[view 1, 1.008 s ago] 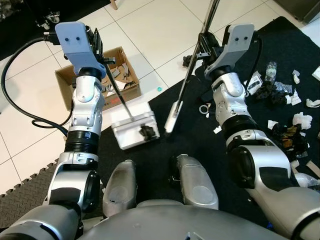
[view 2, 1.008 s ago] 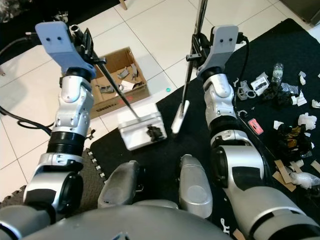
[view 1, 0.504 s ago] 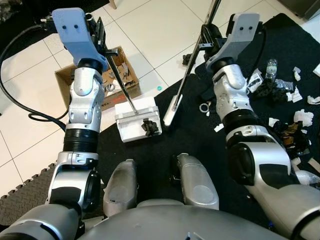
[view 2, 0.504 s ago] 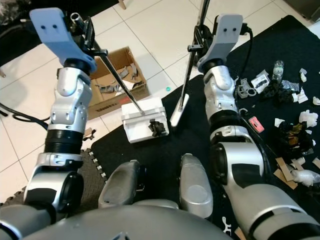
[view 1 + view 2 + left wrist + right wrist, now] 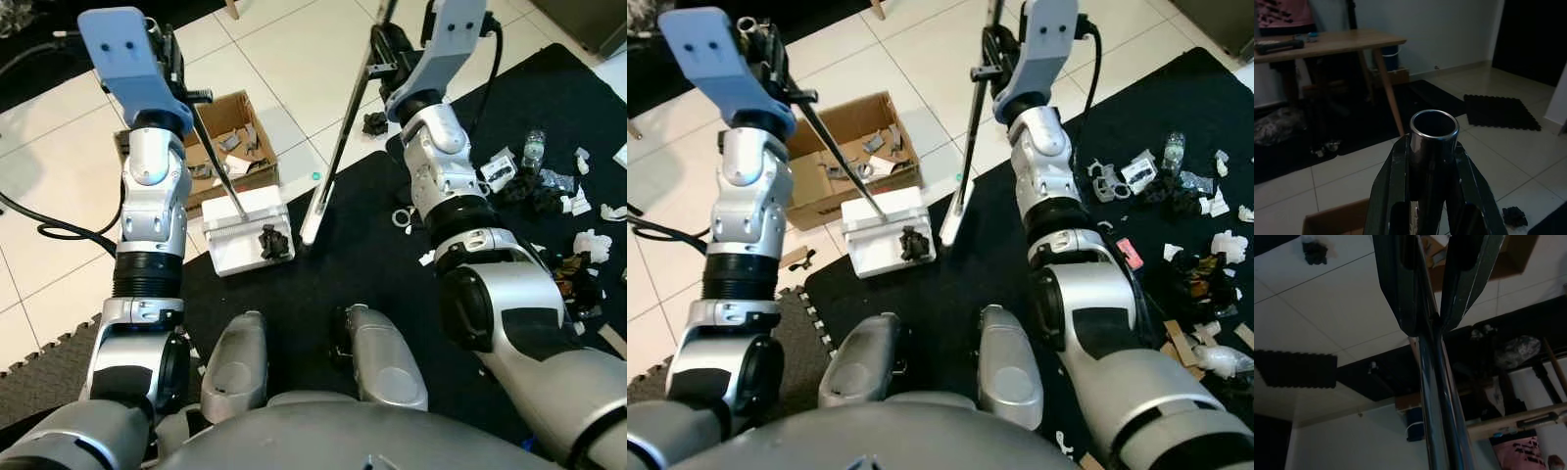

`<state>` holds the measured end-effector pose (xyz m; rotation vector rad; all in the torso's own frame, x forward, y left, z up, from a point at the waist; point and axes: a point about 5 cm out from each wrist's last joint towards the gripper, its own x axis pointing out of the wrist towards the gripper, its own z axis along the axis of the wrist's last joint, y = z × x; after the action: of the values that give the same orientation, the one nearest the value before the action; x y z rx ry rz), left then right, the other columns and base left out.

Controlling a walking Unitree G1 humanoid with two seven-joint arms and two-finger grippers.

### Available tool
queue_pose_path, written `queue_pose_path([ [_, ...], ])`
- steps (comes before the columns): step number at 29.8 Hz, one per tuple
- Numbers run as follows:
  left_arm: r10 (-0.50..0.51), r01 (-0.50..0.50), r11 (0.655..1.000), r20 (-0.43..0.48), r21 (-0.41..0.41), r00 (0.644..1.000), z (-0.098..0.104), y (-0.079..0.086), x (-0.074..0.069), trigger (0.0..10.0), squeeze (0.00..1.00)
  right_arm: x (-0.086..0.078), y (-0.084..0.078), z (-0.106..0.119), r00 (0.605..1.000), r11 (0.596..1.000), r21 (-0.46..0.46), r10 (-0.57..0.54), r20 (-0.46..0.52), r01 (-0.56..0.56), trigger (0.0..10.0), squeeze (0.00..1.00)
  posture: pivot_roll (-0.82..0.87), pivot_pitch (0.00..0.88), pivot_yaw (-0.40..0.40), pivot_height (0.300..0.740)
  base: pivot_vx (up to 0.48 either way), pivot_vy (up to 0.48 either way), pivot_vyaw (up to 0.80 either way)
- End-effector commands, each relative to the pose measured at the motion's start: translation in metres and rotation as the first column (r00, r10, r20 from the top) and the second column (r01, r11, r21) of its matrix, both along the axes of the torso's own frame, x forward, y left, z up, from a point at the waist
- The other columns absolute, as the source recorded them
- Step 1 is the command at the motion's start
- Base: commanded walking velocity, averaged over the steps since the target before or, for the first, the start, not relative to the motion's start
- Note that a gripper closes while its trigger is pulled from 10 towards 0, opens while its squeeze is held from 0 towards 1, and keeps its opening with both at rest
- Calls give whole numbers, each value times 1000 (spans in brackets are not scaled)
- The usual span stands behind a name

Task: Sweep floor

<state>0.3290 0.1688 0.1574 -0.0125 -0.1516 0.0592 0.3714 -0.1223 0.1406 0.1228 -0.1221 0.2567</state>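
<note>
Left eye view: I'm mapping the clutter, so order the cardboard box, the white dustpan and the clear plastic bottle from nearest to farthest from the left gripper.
1. Cardboard box, on the tiles just below the left gripper.
2. White dustpan, at the black mat's edge, holding dark debris.
3. Clear plastic bottle, far across on the robot's right, among litter.

Open cardboard box (image 5: 211, 147) on white tiles — wooden table (image 5: 1327, 44) beyond.

1 dustpan (image 5: 242, 241), 1 broom (image 5: 338, 147), 1 box (image 5: 231, 118).
</note>
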Motion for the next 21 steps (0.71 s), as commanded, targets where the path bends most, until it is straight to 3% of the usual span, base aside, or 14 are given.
queue_pose_path([
  [1, -8, 7, 1000, 58, 12, 998, 13, 0, 3, 10000, 0, -1, -1, 10, 998, 1000, -25, 18, 61, -16, 10000, 0, 14, 0, 48, 740, 0, 0, 0],
  [6, -1, -7, 996, 88, 92, 996, 16, -1, 6, 10000, 0, -7, -5, -1, 995, 987, -137, 88, 39, -82, 10000, 0, -5, 0, 32, 740, 0, 0, 0],
  [21, 45, -53, 993, 74, 106, 996, 12, 8, 7, 10000, 0, -14, -2, 2, 986, 977, -194, 113, 120, -88, 10000, 0, -8, 0, 38, 740, 0, 0, 0],
])
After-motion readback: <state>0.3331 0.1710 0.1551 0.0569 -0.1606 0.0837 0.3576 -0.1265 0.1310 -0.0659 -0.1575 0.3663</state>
